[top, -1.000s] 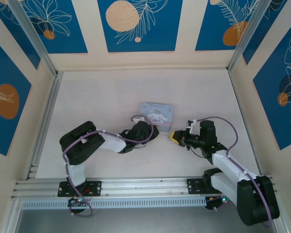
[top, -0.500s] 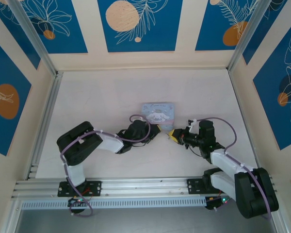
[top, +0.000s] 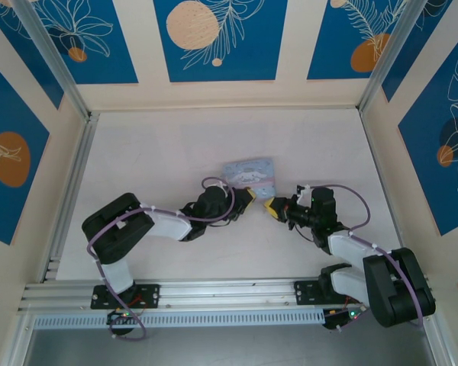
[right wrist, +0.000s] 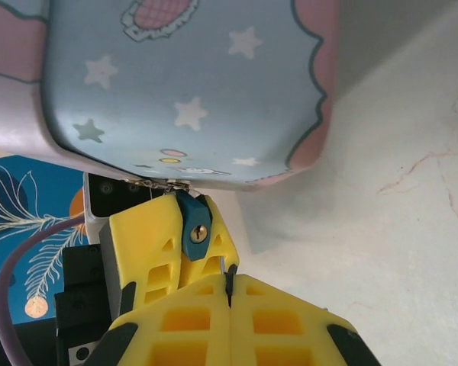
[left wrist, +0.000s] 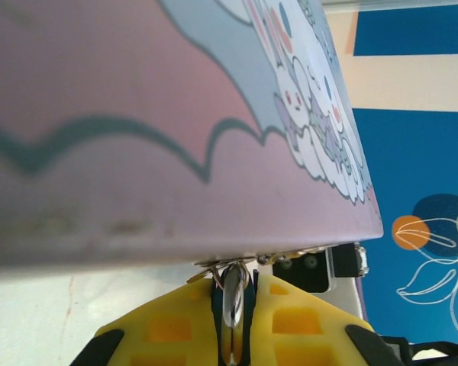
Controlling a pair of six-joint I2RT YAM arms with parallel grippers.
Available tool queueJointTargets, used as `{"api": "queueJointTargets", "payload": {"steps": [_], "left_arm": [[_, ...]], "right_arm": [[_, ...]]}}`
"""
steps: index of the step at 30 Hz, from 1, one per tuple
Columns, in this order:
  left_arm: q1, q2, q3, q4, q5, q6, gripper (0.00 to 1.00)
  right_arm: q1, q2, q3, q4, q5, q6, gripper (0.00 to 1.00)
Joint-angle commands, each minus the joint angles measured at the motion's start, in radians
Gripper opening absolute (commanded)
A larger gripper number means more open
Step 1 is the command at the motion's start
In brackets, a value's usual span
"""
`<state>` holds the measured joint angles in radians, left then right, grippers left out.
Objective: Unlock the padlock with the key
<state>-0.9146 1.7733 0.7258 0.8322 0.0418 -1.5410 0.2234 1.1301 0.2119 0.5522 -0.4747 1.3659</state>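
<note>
A: Left gripper [left wrist: 234, 301] jaws pinch the padlock [right wrist: 195, 231]: small, blue, brass keyhole, hanging under the tin [right wrist: 191, 84] edge.
B: Right gripper [right wrist: 229, 290] jaws pressed together, key [right wrist: 229, 271] a thin dark sliver between them.

tin [left wrist: 175, 175] blurred and cropped by frame edges, key [right wrist: 229, 273] mostly hidden inside right gripper [right wrist: 229, 291]

We look down from above and behind the arm bases, far off, on the whole surface [top: 175, 145]; the left pincer [top: 248, 200] and the right pincer [top: 269, 207] meet at the tin [top: 248, 171]. Each wrist camera looks forward along its own fingers, very near. Both share the tin's edge ahead; the right one also faces the left pincer and the padlock [right wrist: 195, 229].
</note>
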Motion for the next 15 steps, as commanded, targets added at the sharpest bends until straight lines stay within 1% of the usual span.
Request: {"api": "queueJointTargets", "payload": {"steps": [1, 7, 15], "left_arm": [[-0.006, 0.003, 0.007, 0.092, -0.029, -0.042, 0.0], [-0.013, 0.003, 0.01, 0.101, -0.052, -0.065, 0.0], [-0.017, 0.006, 0.014, 0.102, -0.048, -0.074, 0.0]], "right_arm": [[0.02, 0.004, -0.016, 0.051, 0.043, 0.058, 0.0], [0.045, 0.0, -0.014, 0.071, 0.095, 0.101, 0.0], [0.065, 0.018, 0.015, 0.064, 0.117, 0.107, 0.0]]}}
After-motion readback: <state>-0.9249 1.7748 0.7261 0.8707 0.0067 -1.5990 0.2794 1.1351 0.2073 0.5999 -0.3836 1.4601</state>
